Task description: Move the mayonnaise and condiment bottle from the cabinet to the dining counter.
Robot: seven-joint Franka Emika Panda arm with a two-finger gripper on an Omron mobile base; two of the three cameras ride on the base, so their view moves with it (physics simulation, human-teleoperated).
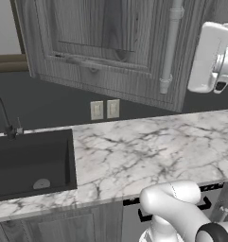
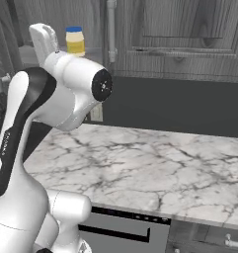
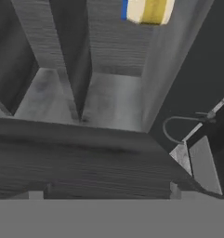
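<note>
Short wide pale-yellow mayonnaise jar with a blue screw lid [image 2: 75,40] standing upright on the grey inner shelf [image 2: 93,52] of the grey wood-grain upper wall cabinet [image 2: 179,39], seen in the right base view just past the top of the white arm with dark joints [image 2: 66,94]. Same jar [image 3: 146,11] at the top edge of the hand view, rolled sideways by the camera's tilt, lid toward the left, cut off by the frame. Below it in that view, the cabinet's grey interior [image 3: 108,100] with a dark upright divider [image 3: 71,56] splitting the space in two. Pincer state: cannot tell, fingertips not made out against the dark band at the bottom of the hand view. In the left base view, a panelled cabinet door [image 1: 106,42] swung open and hanging tilted over the white grey-veined marble counter [image 1: 148,151], with a long pale bar handle [image 1: 171,47] on its right stile. White arm link [image 1: 207,56] raised at the right edge of that view, level with the door's lower half. Black sink basin [image 1: 30,163] sunk into the counter's left part, a dark curved faucet [image 1: 2,116] behind it. Pair of pale wall outlets [image 1: 104,109] on the dark backsplash [image 2: 189,106] above the counter. Faucet also visible at the right of the hand view as a thin curved loop [image 3: 178,128].
</note>
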